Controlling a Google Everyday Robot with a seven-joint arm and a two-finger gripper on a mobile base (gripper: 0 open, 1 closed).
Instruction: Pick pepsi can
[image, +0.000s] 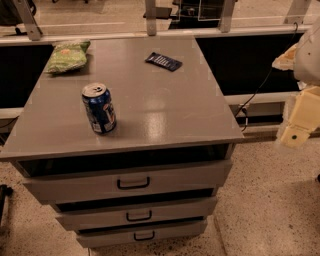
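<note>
We found the pepsi can (99, 108) standing upright on the grey desk (165, 100), in the front-left part of the top and set back a little from the front edge. Its silver lid with the pull tab faced up. The blue side carried white and red markings. It stood free of the other items.

The tool (299, 123) was at the far right margin of the camera view, off the desk altogether and beyond its right edge, over the speckled floor (265, 200). It showed as a pale cream block partly cut off by the margin, below a further cream part of the arm (306, 55). We could not tell how far open it was. It appeared to hold nothing, though that part of the view was poor.

The can was well apart from the tool, to its left in the view, with most of the desk's width between the two.

Elsewhere on the desk we noted a green chip bag (67, 56) at the back-left corner, behind the can. A flat dark blue packet (163, 61) lay near the back edge, toward the middle. Both lay apart from the can.

Three drawers (132, 182) with dark handles were stacked under the top, with dark gaps above them. A dark cable (257, 92) ran down behind the desk's right side.
</note>
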